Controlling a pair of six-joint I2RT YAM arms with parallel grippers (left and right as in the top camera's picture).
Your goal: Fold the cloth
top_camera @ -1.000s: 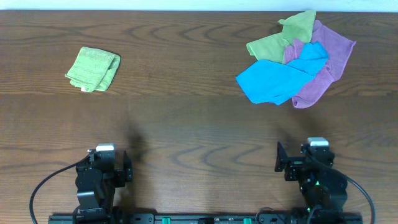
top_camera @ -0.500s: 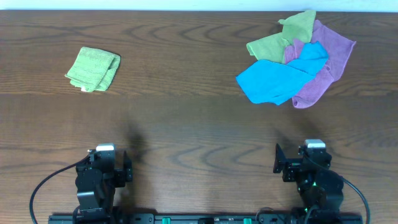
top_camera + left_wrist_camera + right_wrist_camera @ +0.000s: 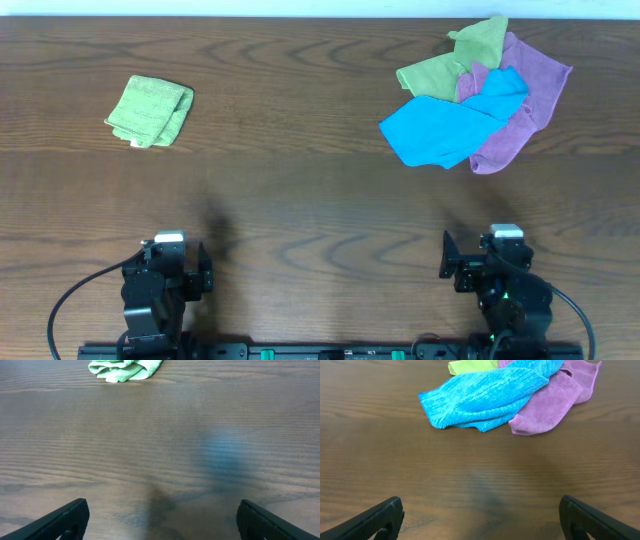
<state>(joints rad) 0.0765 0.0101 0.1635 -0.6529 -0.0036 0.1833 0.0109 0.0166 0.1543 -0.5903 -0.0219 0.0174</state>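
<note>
The dark wood-grain table [image 3: 300, 200] fills every view, and its only crowded part is the far right, where a blue cloth [image 3: 450, 128], a purple cloth [image 3: 525, 100] and a duller olive-green cloth [image 3: 445, 68] lie overlapping in a loose heap. The cloth [image 3: 150, 110] sits alone at the far left, well apart from that heap. It already looks doubled into a compact bundle, turned slightly askew to the table edge and so nearly square that a long axis is hard to name. The left gripper [image 3: 162, 512] is parked at the near edge with its jaws spread wide and nothing between them. From it the cloth [image 3: 125, 367] lies straight ahead and a little to the left, across a bare stretch of wood. The right gripper [image 3: 480, 510] is equally wide open and empty, facing the heap instead, so the left arm is clearly the nearer one for any further reach. A small white tag [image 3: 136, 146] shows at the cloth's near corner, too small to read. No brand or other writing can be made out anywhere.
</note>
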